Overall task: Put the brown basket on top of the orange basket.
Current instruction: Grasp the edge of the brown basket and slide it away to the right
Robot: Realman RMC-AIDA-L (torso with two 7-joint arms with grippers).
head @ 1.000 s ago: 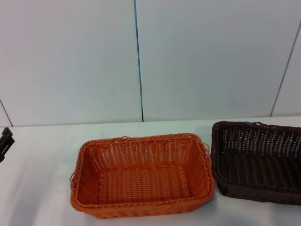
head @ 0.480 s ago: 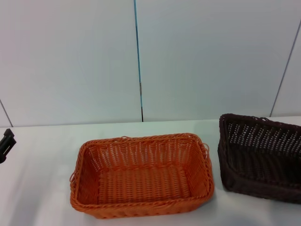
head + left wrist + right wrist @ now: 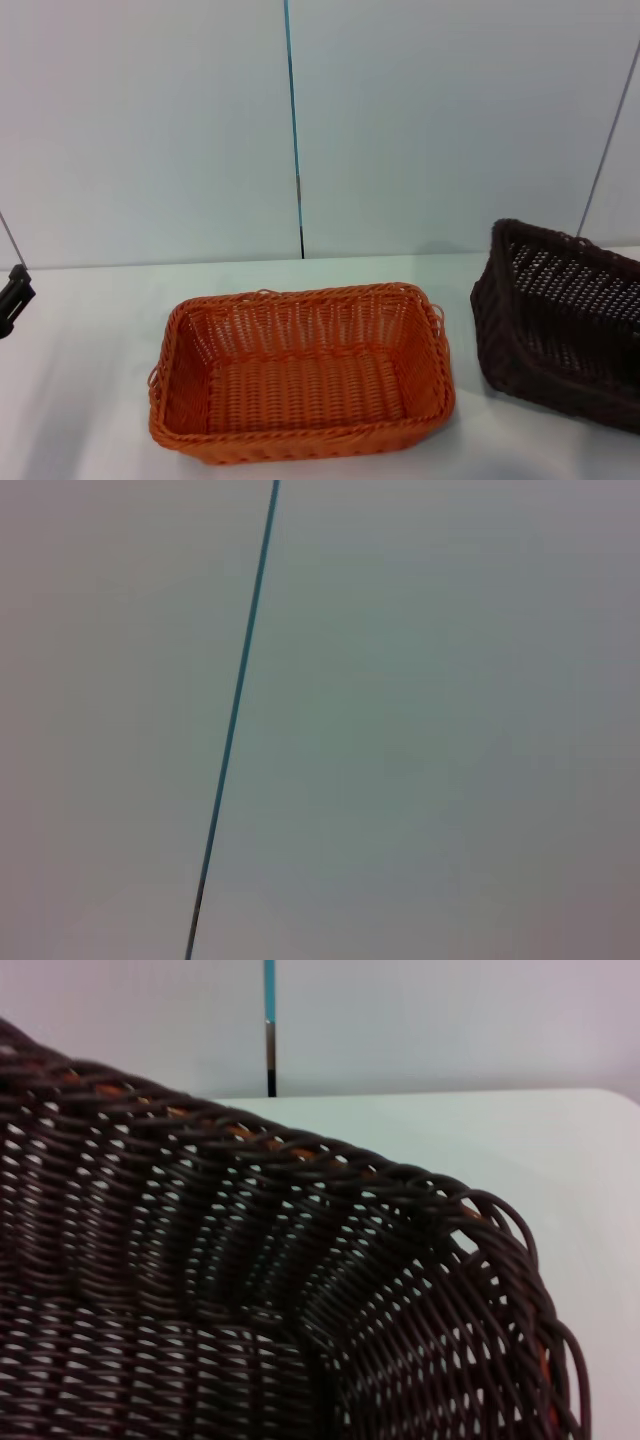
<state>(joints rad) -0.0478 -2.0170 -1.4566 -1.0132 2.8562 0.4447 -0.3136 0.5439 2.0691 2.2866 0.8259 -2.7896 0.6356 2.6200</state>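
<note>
Tilted further up on its left end and shifted away from the orange basket (image 3: 300,372), the brown basket (image 3: 560,325) now stands well apart from it to the right, its near corner raised off the table (image 3: 80,400). A second ago it lay flat, just beside the orange one. That tilt suggests the right arm is lifting it from its far side, outside the head view, so as to carry it over and down onto the orange basket. The right wrist view shows only the brown weave and rim close up; the right claw itself is not seen, so whether it is clamped on the rim I cannot tell. The orange basket has not moved. The left claw (image 3: 12,298) sits parked far left of the orange basket; its fingers cannot be made out.
</note>
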